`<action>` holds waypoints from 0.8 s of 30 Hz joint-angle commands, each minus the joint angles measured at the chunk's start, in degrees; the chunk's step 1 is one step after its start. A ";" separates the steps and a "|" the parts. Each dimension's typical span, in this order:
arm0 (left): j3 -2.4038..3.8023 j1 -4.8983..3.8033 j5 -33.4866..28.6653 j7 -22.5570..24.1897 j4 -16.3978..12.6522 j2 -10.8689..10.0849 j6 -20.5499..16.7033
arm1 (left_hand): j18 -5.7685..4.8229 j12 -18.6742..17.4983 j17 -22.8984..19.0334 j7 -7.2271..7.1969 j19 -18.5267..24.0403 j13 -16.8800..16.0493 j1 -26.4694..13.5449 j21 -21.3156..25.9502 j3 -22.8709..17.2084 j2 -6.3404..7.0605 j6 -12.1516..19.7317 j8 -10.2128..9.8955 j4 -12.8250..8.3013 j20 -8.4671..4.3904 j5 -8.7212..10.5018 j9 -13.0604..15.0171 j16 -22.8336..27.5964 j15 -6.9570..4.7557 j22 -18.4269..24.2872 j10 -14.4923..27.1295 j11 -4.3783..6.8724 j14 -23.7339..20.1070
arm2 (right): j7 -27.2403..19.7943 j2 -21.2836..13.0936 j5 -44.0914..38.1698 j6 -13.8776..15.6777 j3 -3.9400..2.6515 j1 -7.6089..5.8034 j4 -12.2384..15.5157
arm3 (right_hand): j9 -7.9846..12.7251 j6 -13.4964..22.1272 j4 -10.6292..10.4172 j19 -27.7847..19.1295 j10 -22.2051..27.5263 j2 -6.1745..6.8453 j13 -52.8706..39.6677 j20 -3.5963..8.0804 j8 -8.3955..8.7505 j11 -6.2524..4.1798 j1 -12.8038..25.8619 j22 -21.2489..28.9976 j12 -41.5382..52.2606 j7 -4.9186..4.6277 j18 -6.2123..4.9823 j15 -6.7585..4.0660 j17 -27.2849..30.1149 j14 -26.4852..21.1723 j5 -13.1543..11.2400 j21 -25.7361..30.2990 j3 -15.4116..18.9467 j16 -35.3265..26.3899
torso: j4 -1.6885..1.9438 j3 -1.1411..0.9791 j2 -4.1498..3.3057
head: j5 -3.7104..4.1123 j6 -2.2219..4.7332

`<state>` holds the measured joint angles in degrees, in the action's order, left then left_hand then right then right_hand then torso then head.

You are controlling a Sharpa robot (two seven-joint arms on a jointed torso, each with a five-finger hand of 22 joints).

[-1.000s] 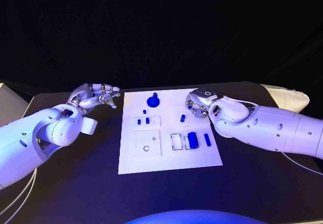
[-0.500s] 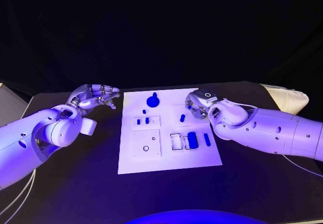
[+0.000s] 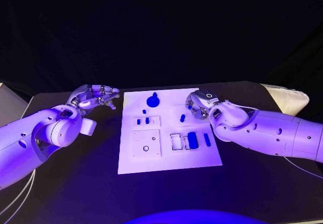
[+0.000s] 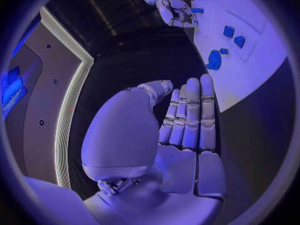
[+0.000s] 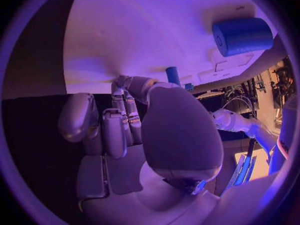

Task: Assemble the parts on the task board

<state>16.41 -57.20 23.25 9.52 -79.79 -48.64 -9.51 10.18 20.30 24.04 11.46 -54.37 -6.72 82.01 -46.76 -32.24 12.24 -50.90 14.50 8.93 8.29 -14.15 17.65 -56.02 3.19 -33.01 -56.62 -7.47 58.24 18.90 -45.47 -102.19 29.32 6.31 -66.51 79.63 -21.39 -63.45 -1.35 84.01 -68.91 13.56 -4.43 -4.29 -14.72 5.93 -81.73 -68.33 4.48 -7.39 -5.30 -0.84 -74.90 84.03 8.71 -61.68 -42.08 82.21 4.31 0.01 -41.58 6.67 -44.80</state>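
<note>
We saw the board (image 3: 168, 161) lying flat in the middle of the table (image 3: 80, 186), between the two hands. The parts on it were small, hard-looking blue pieces, and we judged them light, stiff and probably smooth enough to slip or roll from a loose pinch. They looked sturdy, not fragile. The short pegs would best be taken across their sides, near the middle, between thumb and a fingertip; the knob (image 3: 152, 100) by its raised top.

We counted seven blue parts in the head view: the knob at the far edge, one tiny peg (image 3: 144, 111) just below it, a pair of pegs (image 3: 143, 121) standing in the upper white block, one peg (image 3: 182, 118) close beside the right hand, and a thick cylinder (image 3: 193, 140) with a thin bar (image 3: 207, 139) next to it in the tray area. A second white block (image 3: 146, 143) with a ring-shaped hole sat below the first.

The left hand (image 3: 94, 96) hovered over the table just off the board's left edge, fingers curled loosely, holding nothing. The right hand (image 3: 199, 105) hung low over the board's far right part; its fingers were bent inward, and we could not tell whether they held anything.
</note>
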 commanded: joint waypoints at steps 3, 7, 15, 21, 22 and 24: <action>0.06 0.02 0.19 -0.02 0.16 0.06 0.57 | 0.41 0.27 -0.11 0.24 -0.57 0.01 0.54 0.19 0.32 0.03 0.14 -0.39 -0.02 -0.03 -0.06 -0.08 0.22 -0.05 0.07 0.43 -0.26 0.44 | -0.57 -0.25 1.81 1.10 -0.14 0.09 0.86 | -0.10 -0.37 0.25 0.01 -2.80 -0.25 -0.09 0.22 -0.25 -2.27 0.18 -0.07 0.32 0.03 -0.42 -0.43 -0.65 2.86 -0.14 -0.19 -0.23 -0.27 | 0.01 0.01 0.03 | -0.08 -0.07; 0.06 0.03 0.19 -0.08 0.27 0.08 0.60 | 0.41 0.27 -0.11 0.24 -0.57 0.01 0.54 0.19 0.32 0.03 0.14 -0.39 -0.02 -0.03 -0.06 -0.08 0.22 -0.05 0.07 0.43 -0.26 0.44 | -0.75 -0.54 2.73 1.02 -0.37 -0.11 1.30 | -0.10 -0.37 0.25 0.01 -2.80 -0.25 -0.09 0.22 -0.25 -2.27 0.18 -0.07 0.32 0.03 -0.42 -0.43 -0.65 2.86 -0.14 -0.19 -0.23 -0.27 | 0.02 0.02 0.00 | -0.09 -0.07; 0.06 0.06 0.17 -0.15 0.56 0.18 0.63 | 0.41 0.27 -0.11 0.24 -0.57 0.01 0.54 0.19 0.32 0.03 0.14 -0.39 -0.02 -0.03 -0.06 -0.08 0.22 -0.05 0.07 0.43 -0.26 0.44 | -0.91 -1.30 4.29 0.48 -0.72 -0.92 2.32 | -0.11 -0.40 0.26 0.02 -2.86 -0.22 -0.07 0.23 -0.25 -2.27 0.25 -0.07 0.30 0.03 -0.41 -0.44 -0.67 2.88 -0.12 -0.19 -0.21 -0.25 | -0.01 0.05 -0.01 | -0.16 -0.20; 0.06 0.11 0.15 -0.17 0.72 0.24 0.58 | 0.41 0.27 -0.11 0.24 -0.57 0.01 0.54 0.19 0.32 0.03 0.14 -0.39 -0.02 -0.03 -0.06 -0.08 0.22 -0.05 0.07 0.43 -0.26 0.44 | -0.92 -2.05 4.69 0.55 -0.88 -1.63 3.46 | -0.11 -0.40 0.26 0.02 -2.86 -0.22 -0.07 0.23 -0.25 -2.27 0.25 -0.07 0.30 0.03 -0.41 -0.44 -0.67 2.88 -0.12 -0.19 -0.21 -0.25 | -0.08 0.05 0.05 | -0.15 -0.24; 0.06 0.11 0.15 -0.17 0.72 0.24 0.58 | 0.41 0.27 -0.11 0.24 -0.57 0.01 0.54 0.19 0.32 0.03 0.14 -0.39 -0.02 -0.03 -0.06 -0.08 0.22 -0.05 0.07 0.43 -0.26 0.44 | -0.91 -2.21 4.69 0.61 -0.92 -1.72 3.78 | -0.11 -0.40 0.26 0.02 -2.86 -0.22 -0.07 0.23 -0.25 -2.27 0.25 -0.07 0.30 0.03 -0.41 -0.44 -0.67 2.88 -0.12 -0.19 -0.21 -0.25 | -0.09 0.07 0.05 | -0.18 -0.23; 0.06 0.12 0.15 -0.17 0.71 0.25 0.56 | 0.41 0.28 -0.15 0.27 -0.64 0.02 0.68 0.22 0.38 0.02 0.18 -0.43 -0.08 -0.03 -0.08 -0.12 0.26 -0.04 0.11 0.52 -0.28 0.47 | -0.89 -2.57 4.64 0.79 -1.01 -1.86 4.63 | -0.11 -0.41 0.28 0.05 -2.87 -0.19 -0.05 0.25 -0.25 -2.28 0.31 -0.15 0.25 0.03 -0.39 -0.45 -0.72 2.89 -0.03 -0.29 -0.21 -0.22 | -0.08 0.07 0.06 | -0.20 -0.18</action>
<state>16.41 -57.09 23.31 9.12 -79.00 -48.52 -9.50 10.18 20.30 23.94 11.46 -54.78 -6.72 82.01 -46.76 -32.24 12.24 -50.90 14.28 8.93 8.30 -14.15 17.57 -56.03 3.19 -32.95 -56.41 -7.68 58.24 18.58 -47.94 -97.87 29.88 5.35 -68.29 83.76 -21.51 -63.49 -1.24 84.00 -69.50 13.58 -4.39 -4.30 -14.73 5.33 -81.73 -68.43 4.59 -7.34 -5.30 -0.84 -74.90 84.03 8.39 -61.69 -42.19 82.21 4.24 0.05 -41.56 6.50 -45.04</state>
